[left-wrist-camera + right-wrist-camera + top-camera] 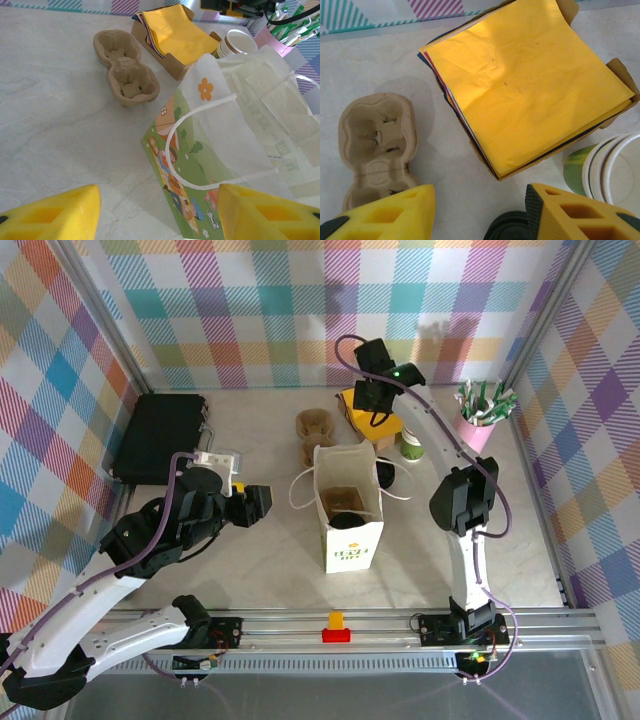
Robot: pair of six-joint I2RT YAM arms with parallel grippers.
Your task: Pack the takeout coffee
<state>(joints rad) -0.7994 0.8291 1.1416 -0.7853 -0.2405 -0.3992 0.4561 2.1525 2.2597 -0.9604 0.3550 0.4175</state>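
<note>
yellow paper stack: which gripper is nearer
Right. The right gripper hovers high over the yellow paper stack; the left gripper is well off, left of the paper bag.

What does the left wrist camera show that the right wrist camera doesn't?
Left wrist, not right: the white paper bag with cartoon print and the pink cup of green sticks. Right wrist, not left: a round black plastic lid. Both: the brown pulp two-cup tray, the yellow paper sheets in a cardboard box, the stacked cream paper cups.
</note>
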